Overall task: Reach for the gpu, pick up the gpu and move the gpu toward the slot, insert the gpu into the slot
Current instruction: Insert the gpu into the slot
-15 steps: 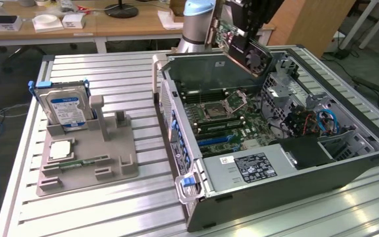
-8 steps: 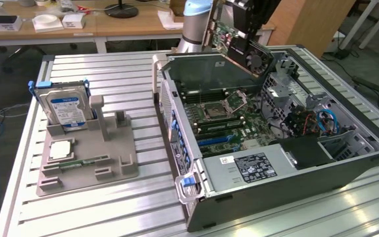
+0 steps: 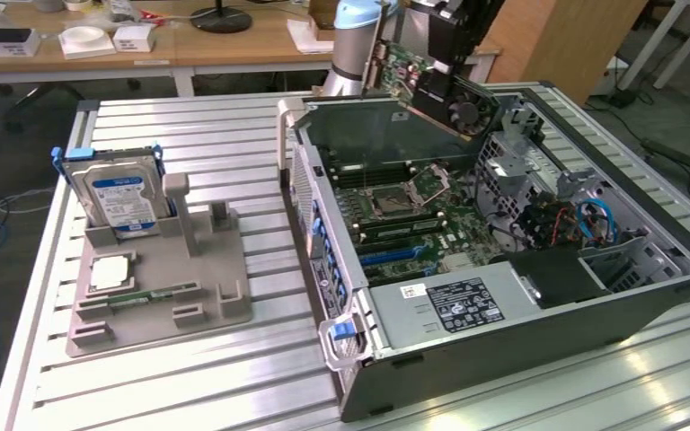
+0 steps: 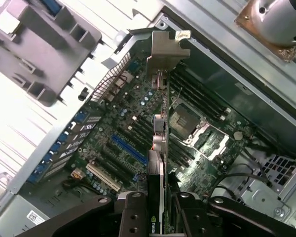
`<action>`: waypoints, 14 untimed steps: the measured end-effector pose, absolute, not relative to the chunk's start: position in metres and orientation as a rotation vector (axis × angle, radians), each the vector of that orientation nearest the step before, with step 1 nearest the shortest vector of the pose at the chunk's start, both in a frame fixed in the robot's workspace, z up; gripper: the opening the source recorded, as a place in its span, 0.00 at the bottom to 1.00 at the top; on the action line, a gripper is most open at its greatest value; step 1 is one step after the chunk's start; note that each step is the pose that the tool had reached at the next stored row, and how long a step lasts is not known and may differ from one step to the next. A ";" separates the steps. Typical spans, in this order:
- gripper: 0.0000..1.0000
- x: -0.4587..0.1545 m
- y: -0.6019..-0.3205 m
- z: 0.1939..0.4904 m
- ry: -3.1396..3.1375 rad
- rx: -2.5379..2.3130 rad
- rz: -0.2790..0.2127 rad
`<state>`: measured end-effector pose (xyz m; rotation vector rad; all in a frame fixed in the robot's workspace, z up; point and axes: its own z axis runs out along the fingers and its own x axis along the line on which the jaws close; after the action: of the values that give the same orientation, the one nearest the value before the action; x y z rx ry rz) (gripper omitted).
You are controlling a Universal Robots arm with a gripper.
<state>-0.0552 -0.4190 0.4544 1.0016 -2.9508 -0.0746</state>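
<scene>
The fingers (image 4: 134,212) are partly closed, clamping the gpu (image 3: 427,79) and holding it tilted above the far edge of the open computer case (image 3: 632,296).

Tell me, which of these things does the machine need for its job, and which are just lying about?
In the job:
- gpu, gripped by the claw above the open case
- slots on the board inside

Lying about:
- hard drive
- grey stand that holds it
- memory stick
- chip

arm (image 3: 351,49) raised, jaws clamped
</scene>
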 end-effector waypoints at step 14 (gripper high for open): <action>0.26 -0.055 -0.419 0.450 -2.857 1.251 -0.075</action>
<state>-0.0551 -0.4191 0.4496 1.2506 -2.8573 -0.0747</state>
